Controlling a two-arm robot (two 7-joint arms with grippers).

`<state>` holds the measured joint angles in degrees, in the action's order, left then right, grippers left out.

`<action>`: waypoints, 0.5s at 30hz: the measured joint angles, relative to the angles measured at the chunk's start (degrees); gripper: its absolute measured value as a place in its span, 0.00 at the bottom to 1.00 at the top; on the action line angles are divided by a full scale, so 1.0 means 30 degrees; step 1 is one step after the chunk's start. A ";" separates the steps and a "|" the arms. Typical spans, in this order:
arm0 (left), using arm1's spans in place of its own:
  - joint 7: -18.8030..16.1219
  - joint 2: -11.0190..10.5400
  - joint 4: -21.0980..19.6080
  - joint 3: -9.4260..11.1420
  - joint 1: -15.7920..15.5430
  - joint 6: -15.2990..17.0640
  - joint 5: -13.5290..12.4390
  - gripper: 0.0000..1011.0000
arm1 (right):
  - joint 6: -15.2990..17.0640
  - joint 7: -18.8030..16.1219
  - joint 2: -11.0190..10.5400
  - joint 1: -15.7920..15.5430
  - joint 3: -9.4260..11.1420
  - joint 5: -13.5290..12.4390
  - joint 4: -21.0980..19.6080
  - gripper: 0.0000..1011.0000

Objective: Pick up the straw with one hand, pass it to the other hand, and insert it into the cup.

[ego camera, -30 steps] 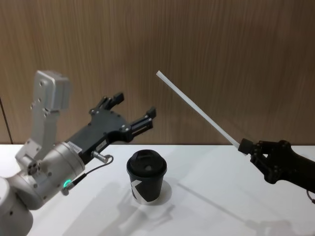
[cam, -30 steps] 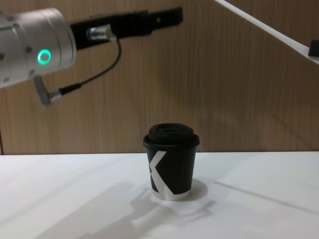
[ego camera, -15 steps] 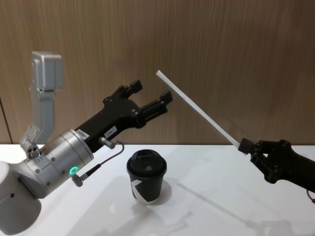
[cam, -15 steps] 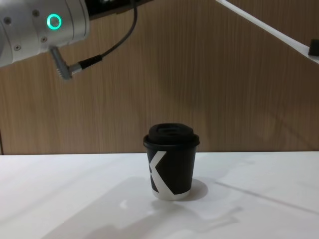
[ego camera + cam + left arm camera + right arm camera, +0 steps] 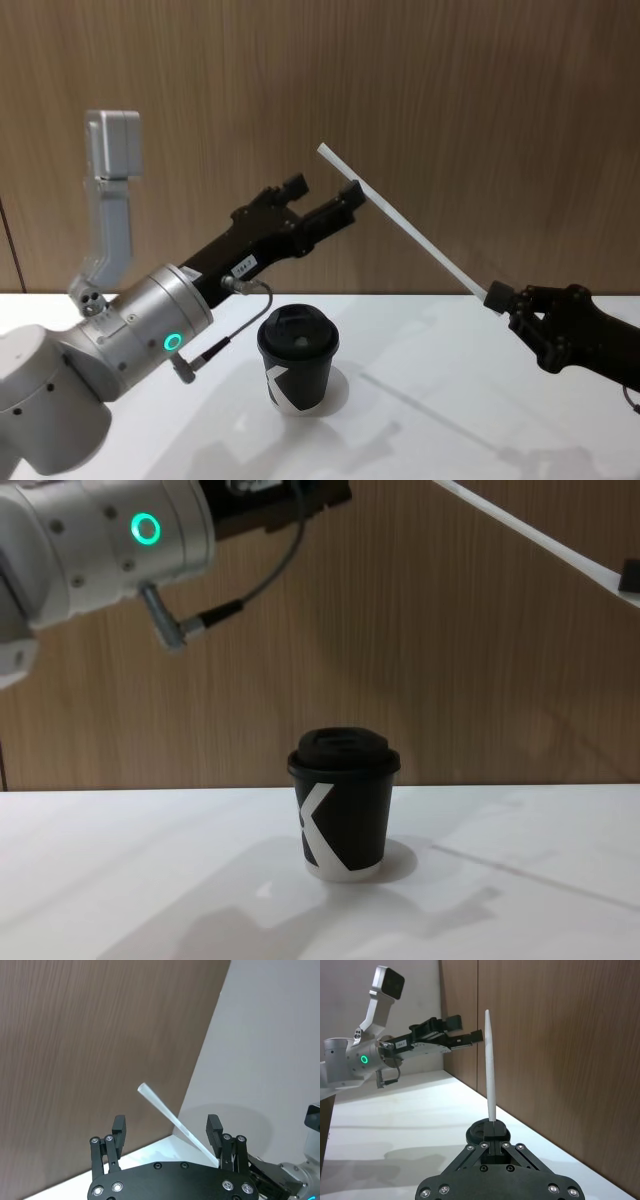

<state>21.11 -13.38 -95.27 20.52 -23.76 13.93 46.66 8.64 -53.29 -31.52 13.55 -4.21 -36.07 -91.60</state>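
Over the table (image 5: 450, 420), my right gripper (image 5: 497, 297) pinches the straw (image 5: 410, 225); my left gripper (image 5: 166, 1125), wide open, nears it.

Black left hand (image 5: 328, 192), silver wrist (image 5: 148, 322), green ring (image 5: 173, 342)

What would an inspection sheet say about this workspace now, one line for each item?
Surface: white table, smooth, shadows only.
Job's things: cup upright on the table, lid on; straw in the air, slanted, not in the cup.
Clutter: nothing seen.
Grippers: right gripper shut on the straw's lower end; left gripper raised above the cup, fingers open just short of the straw's upper part.
Cables: grey cable with metal plug loops from the left wrist, hanging above the cup without touching it.
Surroundings: brown wood-panel wall behind the table.
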 joint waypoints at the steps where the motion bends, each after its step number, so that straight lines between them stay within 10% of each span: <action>1: -0.0049 0.0071 0.0088 0.0024 -0.0022 0.0054 0.0077 0.99 | 0.0000 0.0000 0.0000 0.0001 0.0000 0.0000 0.0001 0.00; 15: -0.0370 0.1487 0.2305 0.0498 -0.0829 0.0450 0.1244 0.99 | 0.0000 0.0001 0.0000 0.0001 0.0000 0.0000 0.0000 0.00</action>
<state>20.00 -8.92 -88.36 22.02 -26.25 15.27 50.40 8.64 -53.29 -31.52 13.55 -4.21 -36.07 -91.60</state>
